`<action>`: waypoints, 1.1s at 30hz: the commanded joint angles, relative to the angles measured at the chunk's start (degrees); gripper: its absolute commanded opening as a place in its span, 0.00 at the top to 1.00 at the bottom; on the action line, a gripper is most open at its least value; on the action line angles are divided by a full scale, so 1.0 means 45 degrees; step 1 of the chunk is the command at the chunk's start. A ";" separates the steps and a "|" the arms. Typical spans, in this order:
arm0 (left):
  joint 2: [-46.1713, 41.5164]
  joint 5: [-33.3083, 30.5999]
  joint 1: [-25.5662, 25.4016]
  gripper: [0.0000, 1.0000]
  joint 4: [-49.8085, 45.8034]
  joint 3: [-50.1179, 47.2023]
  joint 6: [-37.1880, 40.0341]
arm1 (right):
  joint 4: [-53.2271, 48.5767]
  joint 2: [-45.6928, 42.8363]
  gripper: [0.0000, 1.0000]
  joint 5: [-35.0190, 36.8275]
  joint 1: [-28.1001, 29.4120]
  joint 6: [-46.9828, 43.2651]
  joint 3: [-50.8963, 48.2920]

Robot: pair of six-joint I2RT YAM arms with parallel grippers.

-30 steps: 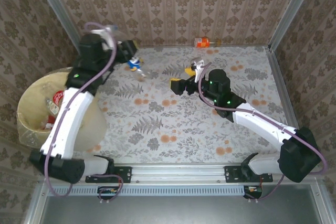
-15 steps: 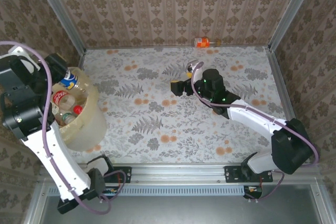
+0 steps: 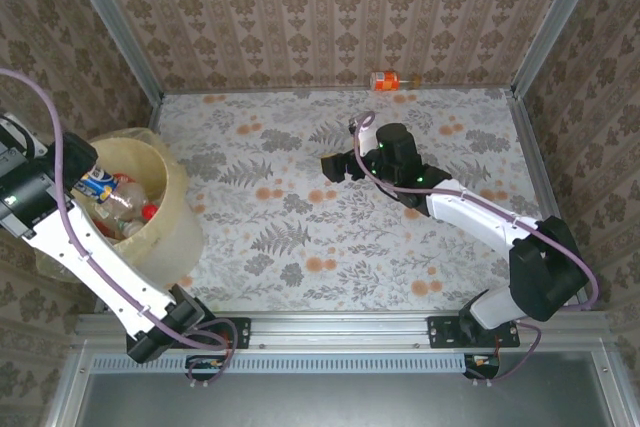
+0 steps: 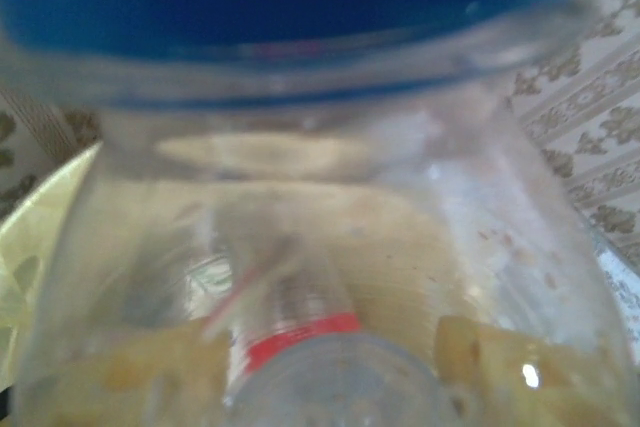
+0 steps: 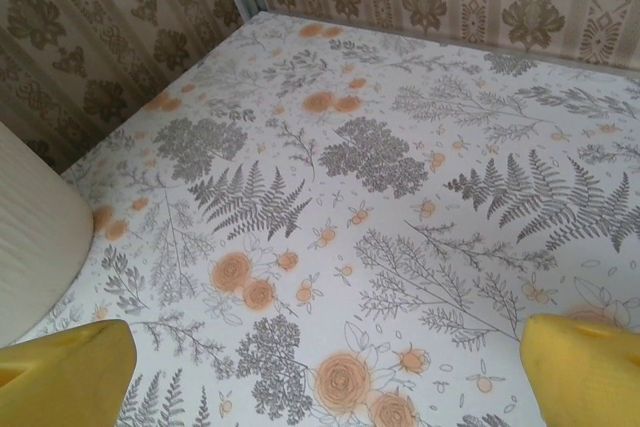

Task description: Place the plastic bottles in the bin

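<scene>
The desk (image 3: 300, 237) is white, printed with grey ferns and orange blossoms, and the walls (image 3: 330, 7) around it carry brown damask wallpaper in stripes. At the desk's left edge the bin (image 3: 170, 237) is pale yellow with a yellowish liner, and in it are clear bottles (image 3: 118, 199) with red labels and over it a blue-labelled bottle (image 3: 97, 183); an orange-labelled bottle (image 3: 386, 80) lies at the far edge. The left arm (image 3: 95, 267) and right arm (image 3: 480, 219) are white with black joints and purple cables, and the right arm's jaws are yellow.
</scene>
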 commanded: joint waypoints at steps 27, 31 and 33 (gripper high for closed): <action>0.0802 0.0095 -0.0406 0.00 0.0877 -0.0359 0.0180 | -0.1529 0.1195 0.00 0.0115 0.0040 0.0159 0.1473; 0.0851 -0.0699 -0.0708 0.00 0.1393 -0.1871 -0.0089 | -0.1629 0.1118 0.00 0.0210 0.0060 0.0161 0.1388; 0.0537 -0.0854 -0.0780 0.00 0.1818 -0.3195 -0.0294 | -0.1588 0.1078 0.00 0.0278 0.0060 0.0181 0.1275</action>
